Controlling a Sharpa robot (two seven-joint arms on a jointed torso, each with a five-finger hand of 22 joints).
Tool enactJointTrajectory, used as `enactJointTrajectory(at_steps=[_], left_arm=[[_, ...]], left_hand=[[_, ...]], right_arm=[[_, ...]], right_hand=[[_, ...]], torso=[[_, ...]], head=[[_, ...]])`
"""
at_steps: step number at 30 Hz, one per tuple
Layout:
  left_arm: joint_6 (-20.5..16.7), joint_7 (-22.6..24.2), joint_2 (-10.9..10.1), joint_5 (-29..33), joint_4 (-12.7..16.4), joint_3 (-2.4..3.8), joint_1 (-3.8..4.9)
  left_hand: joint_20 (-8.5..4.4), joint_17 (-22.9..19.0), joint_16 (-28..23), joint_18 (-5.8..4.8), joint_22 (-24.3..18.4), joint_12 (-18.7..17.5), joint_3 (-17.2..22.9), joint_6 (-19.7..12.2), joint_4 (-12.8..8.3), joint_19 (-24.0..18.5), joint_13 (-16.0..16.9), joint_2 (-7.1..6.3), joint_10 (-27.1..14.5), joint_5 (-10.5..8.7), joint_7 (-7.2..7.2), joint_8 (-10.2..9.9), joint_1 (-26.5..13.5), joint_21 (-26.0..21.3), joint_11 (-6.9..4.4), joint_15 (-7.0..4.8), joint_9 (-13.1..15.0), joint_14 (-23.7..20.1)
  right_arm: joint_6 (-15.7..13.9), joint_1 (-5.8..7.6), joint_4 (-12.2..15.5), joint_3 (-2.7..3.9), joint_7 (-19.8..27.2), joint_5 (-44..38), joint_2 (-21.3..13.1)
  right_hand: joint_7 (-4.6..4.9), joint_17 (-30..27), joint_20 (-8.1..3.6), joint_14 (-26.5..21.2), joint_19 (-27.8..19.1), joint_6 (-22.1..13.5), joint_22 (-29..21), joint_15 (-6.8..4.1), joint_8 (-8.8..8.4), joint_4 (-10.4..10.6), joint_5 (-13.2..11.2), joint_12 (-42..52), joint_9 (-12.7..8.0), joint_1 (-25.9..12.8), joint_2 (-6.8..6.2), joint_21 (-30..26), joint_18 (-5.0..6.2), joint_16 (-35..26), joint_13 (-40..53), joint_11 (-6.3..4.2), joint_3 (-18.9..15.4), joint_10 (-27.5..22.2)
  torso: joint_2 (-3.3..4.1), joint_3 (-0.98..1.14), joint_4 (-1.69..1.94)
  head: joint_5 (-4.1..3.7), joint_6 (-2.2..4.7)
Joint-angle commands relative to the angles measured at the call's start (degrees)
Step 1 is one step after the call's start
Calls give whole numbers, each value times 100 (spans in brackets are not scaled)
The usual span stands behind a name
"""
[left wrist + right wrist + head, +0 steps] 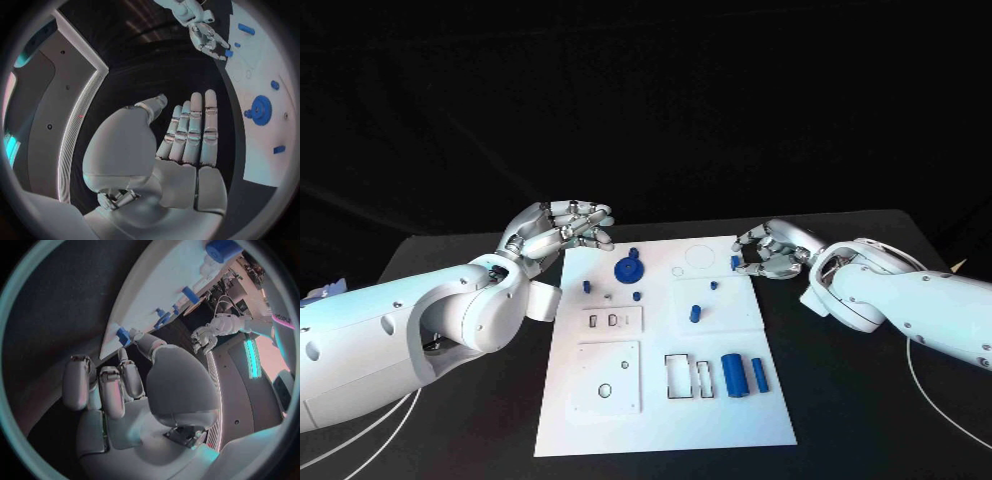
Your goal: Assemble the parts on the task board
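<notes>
the right robot hand (773,250) reaches for a small blue part (734,262) at the task board (661,420) edge; left robot hand (564,226) empty, fingers straight.

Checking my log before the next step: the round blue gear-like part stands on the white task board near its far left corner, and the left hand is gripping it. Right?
Not quite. The round blue gear-like part does stand on the white task board near its far left corner, but the left hand holds nothing; it hovers beside the board, off its edge, as the head view shows.

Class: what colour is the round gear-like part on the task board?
Blue; clearest in the head view.
</notes>
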Motion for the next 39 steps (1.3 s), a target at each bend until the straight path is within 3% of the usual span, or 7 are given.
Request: enactJointTrajectory(at_steps=[1, 33, 39], left_arm=[[119, 38, 11, 4, 0, 3, 2], [133, 18, 12, 4, -20, 3, 2], [136, 10, 14, 4, -24, 3, 2]], left_hand=[[8, 7, 35, 100, 7, -30, 5, -38, -45, -30, 9, 36, -32, 8, 58, -26, 31, 28, 5, 4, 6, -27], [8, 7, 35, 100, 7, -30, 5, -38, -45, -30, 9, 36, -32, 8, 58, -26, 31, 28, 5, 4, 6, -27], [8, 7, 35, 100, 7, -30, 5, -38, -45, -30, 9, 36, -32, 8, 58, -26, 31, 28, 5, 4, 6, -27]], right_arm=[[3, -26, -43, 0, -21, -67, 29], [-117, -73, -131, 0, 14, -67, 133], [-154, -73, -138, 0, 37, -26, 139]], right_hand=[[0, 1410, 10, 563, 12, 88, 46, 31, 44, 20, 12, 28, 12, 14, 68, 15, -88, 39, 218, -2, -39, 36], [-29, 1433, -7, 569, 36, 258, 81, 9, 146, 92, -4, 68, 24, 18, 147, 36, -95, 46, 265, -28, -69, 87], [-96, 1448, -37, 573, 60, 437, 115, -31, 268, 178, -62, 103, 47, 47, 317, 57, -101, 50, 308, -82, -31, 136]], torso=[[0, 4, -5], [2, 8, -8], [2, 10, -7]], head=[[11, -17], [52, -60], [45, -60]])
